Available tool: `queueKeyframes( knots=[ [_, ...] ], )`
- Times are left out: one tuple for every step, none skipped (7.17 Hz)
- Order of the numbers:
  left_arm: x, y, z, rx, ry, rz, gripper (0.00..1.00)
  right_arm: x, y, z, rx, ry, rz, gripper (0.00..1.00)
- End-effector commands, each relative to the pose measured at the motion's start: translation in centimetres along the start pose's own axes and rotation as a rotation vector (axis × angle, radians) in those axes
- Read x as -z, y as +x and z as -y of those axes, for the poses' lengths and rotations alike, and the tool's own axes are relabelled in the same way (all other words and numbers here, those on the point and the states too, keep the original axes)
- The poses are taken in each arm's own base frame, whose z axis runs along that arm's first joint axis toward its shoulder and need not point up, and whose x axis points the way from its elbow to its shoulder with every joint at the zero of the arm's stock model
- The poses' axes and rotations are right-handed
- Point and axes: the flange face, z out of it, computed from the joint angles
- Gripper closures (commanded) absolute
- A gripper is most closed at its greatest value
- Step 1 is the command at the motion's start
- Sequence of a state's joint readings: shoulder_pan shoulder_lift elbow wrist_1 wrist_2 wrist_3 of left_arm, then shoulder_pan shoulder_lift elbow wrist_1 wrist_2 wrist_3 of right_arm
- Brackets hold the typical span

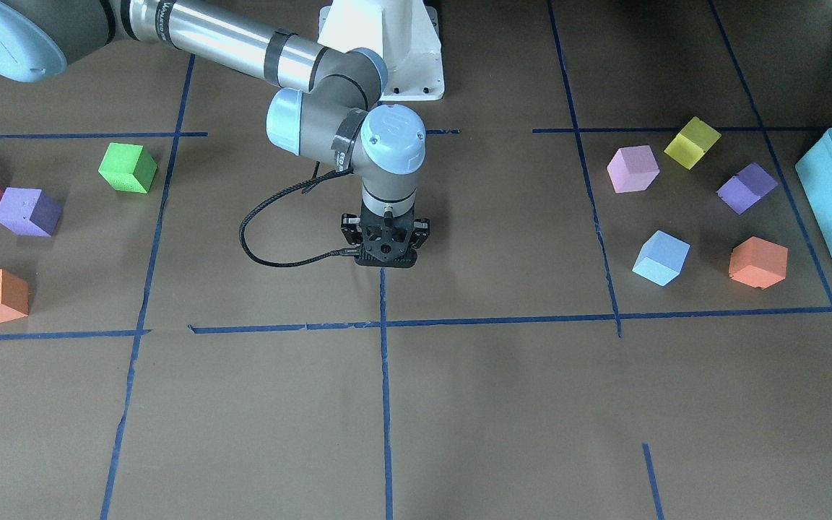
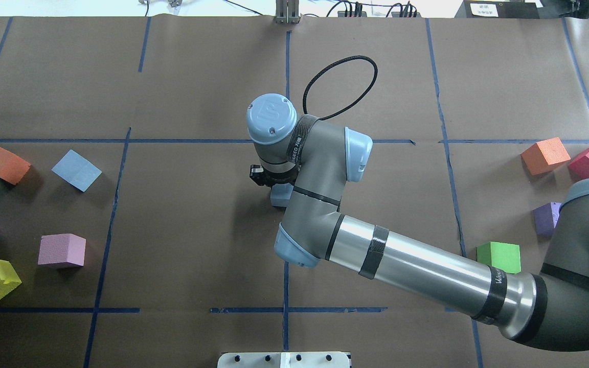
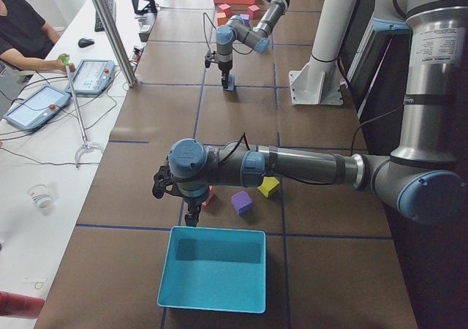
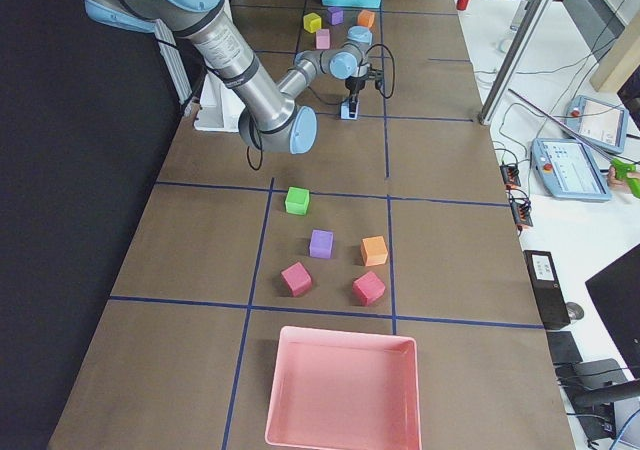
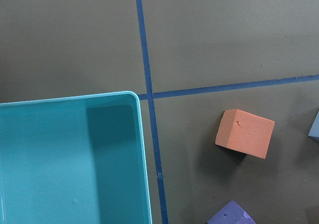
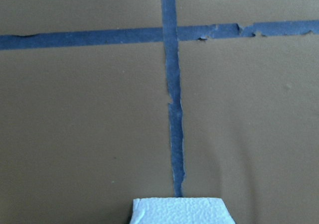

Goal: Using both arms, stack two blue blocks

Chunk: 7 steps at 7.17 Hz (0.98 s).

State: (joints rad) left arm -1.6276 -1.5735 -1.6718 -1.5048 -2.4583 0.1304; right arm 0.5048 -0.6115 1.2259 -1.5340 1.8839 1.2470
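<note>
My right gripper (image 1: pixel 385 254) points straight down at the table's centre, on a blue tape line, and is shut on one pale blue block (image 2: pixel 280 196). That block fills the bottom edge of the right wrist view (image 6: pixel 177 211), low over the paper. The other blue block (image 1: pixel 661 258) lies free on my left side, also seen from overhead (image 2: pixel 76 169). My left gripper (image 3: pixel 191 216) shows only in the exterior left view, hovering by the rim of the teal box (image 3: pixel 216 267). I cannot tell whether it is open or shut.
Around the free blue block lie an orange cube (image 1: pixel 757 262), a purple cube (image 1: pixel 747 188), a pink cube (image 1: pixel 633 169) and a yellow cube (image 1: pixel 691 142). A green cube (image 1: pixel 128 167) and other cubes lie on my right side. A pink tray (image 4: pixel 340 390) stands at that end.
</note>
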Motion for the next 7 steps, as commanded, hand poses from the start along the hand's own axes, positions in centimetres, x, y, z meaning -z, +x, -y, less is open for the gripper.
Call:
queueKeyframes(
  knots=[
    [0.0, 0.0, 0.0, 0.001, -0.001, 0.001, 0.0, 0.0, 0.0, 0.0, 0.015, 0.0, -0.001, 0.75],
    [-0.1, -0.1, -0.1, 0.002, -0.002, 0.001, 0.0, -0.1, 0.1, 0.0, 0.018, 0.001, -0.003, 0.75],
    [-0.1, -0.1, -0.1, 0.002, -0.001, -0.001, 0.0, -0.1, 0.1, 0.0, 0.024, 0.001, -0.003, 0.75],
    [0.0, 0.0, 0.0, 0.001, -0.001, 0.001, 0.0, -0.3, 0.4, 0.0, 0.038, -0.001, -0.007, 0.74],
    [-0.1, -0.1, -0.1, 0.002, -0.001, -0.001, 0.0, -0.5, 0.4, -0.2, 0.04, -0.003, -0.008, 0.7],
    [-0.1, -0.1, -0.1, 0.002, -0.002, 0.001, 0.0, -1.0, 0.4, -0.7, 0.046, 0.007, -0.017, 0.23],
    [0.0, 0.0, 0.0, 0.0, 0.0, -0.001, 0.0, -1.4, -0.8, -2.1, 0.067, 0.059, -0.033, 0.01]
  ],
)
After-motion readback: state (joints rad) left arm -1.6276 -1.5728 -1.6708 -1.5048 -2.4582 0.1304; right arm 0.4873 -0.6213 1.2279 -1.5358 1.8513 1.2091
